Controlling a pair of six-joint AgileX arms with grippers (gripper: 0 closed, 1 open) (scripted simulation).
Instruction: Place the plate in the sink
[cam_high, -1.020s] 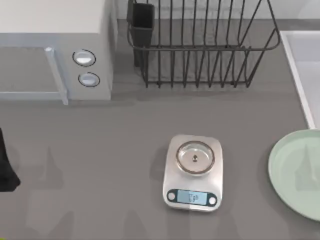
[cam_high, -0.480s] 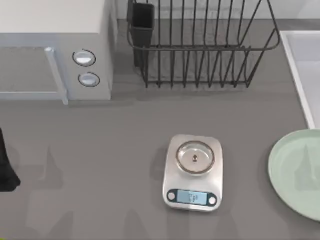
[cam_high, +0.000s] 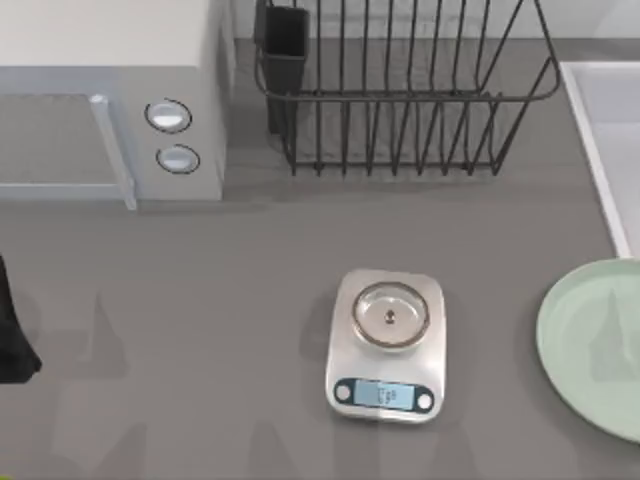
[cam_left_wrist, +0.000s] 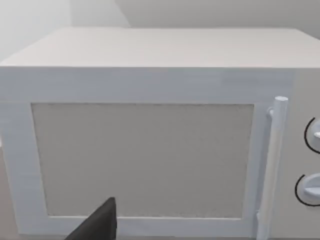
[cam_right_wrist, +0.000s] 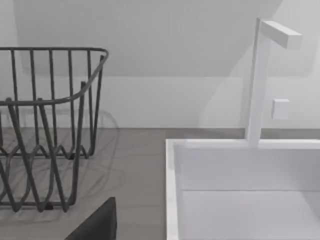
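The pale mint-green plate (cam_high: 590, 345) lies flat on the grey counter at the right edge of the top view, partly cut off by it. The sink (cam_high: 600, 150) is the pale basin behind it at the far right, and its raised rim (cam_right_wrist: 171, 190) and white faucet (cam_right_wrist: 255, 80) appear in the right wrist view. A dark part of my right gripper (cam_right_wrist: 97, 225) sits low in that view, facing the sink and the rack. My left arm (cam_high: 12, 330) is parked at the left edge, and a dark part of its gripper (cam_left_wrist: 97, 225) faces the microwave. Nothing is held.
A steel kitchen scale (cam_high: 387, 345) with a small round pan stands mid-counter, left of the plate. A dark wire dish rack (cam_high: 400, 90) with a black cup holder stands at the back. A white microwave (cam_high: 100, 100) takes the back left corner.
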